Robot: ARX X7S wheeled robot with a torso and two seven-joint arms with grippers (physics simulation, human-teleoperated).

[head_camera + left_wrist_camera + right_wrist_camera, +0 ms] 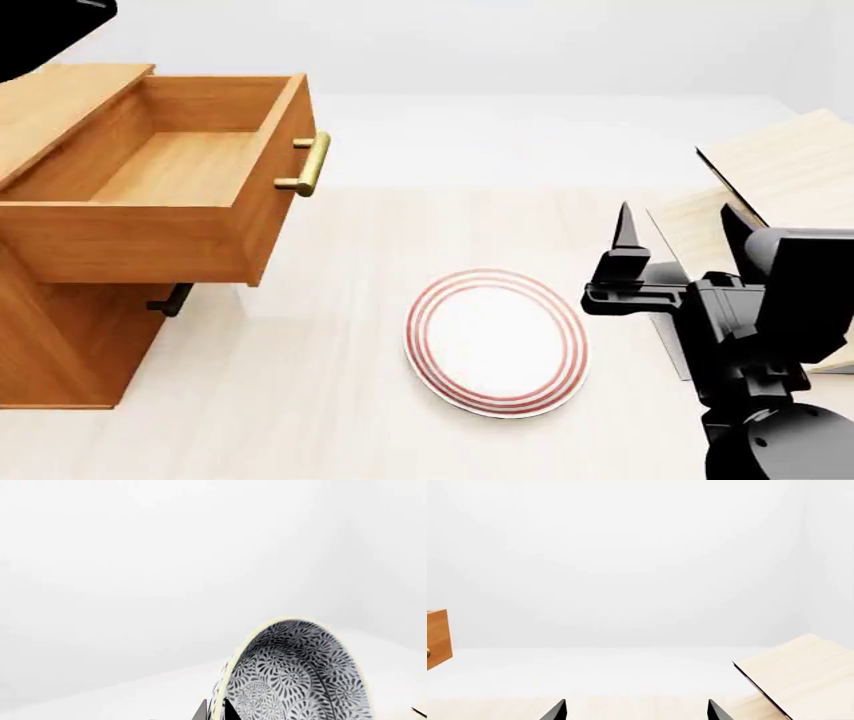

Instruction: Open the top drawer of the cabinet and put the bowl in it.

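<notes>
Top drawer (160,190) pulled out of cabinet (54,340), inside bare. Bowl (297,675) seen only in left wrist view, tipped on edge, rim pinched between left gripper (215,711) fingertips, lifted clear of table. Right gripper (636,711) jaws spread wide, holding nothing, hovering over table (307,400) beside plate (497,342). Plank rack (787,170) at right.

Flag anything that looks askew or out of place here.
The bowl stands on edge in the left wrist view, pinched at its rim by the left pincer. The drawer is open and empty. Nothing spilled or damaged.
</notes>
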